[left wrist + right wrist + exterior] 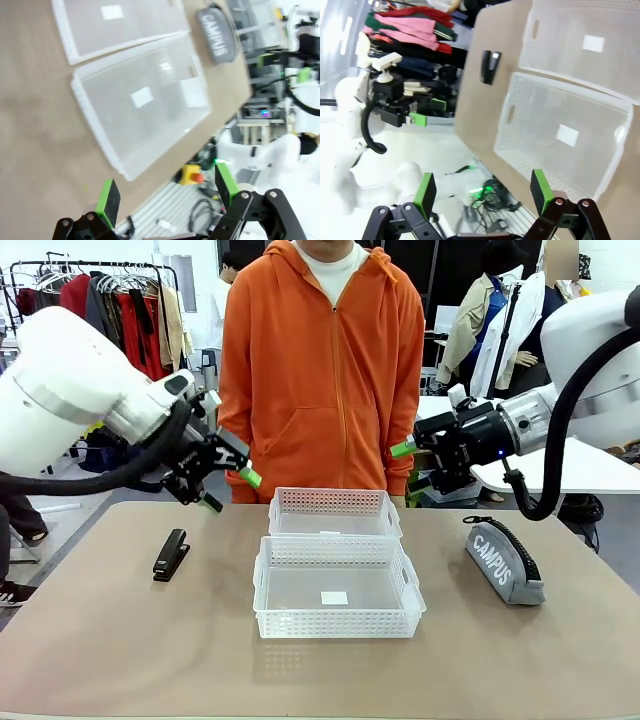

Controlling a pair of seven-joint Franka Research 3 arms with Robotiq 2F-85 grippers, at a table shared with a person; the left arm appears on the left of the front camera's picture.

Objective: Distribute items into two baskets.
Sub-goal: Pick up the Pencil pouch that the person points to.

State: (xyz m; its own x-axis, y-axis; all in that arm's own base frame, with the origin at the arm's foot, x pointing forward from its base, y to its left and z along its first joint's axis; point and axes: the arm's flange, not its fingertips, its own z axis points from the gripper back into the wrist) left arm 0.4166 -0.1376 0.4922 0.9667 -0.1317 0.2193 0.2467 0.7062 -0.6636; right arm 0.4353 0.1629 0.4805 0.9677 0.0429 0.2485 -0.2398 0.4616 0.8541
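Observation:
The black stapler (pixel 171 554) (pixel 490 66) lies on the table's left side. On the right side is the grey "CAMPUS" pouch (pixel 505 560) (pixel 217 37). One basket (pixel 265 580) (pixel 100 130) (pixel 520 150) sits mid-table, and the other basket (pixel 385 512) (pixel 65 40) (pixel 530 55) touches its far side. Both baskets hold nothing. My left gripper (pixel 232 490) (pixel 167 192) hangs open above the table's far left, beyond the stapler. Above the far right edge my right gripper (pixel 410 468) (pixel 482 192) is open too, up and left of the pouch.
A person in an orange hoodie (pixel 320 370) stands at the far side behind the baskets, hands out of sight. The brown table (pixel 120 650) has bare surface in front and around the baskets. Cables and a red button box (pixel 192 176) lie on the floor below its edge.

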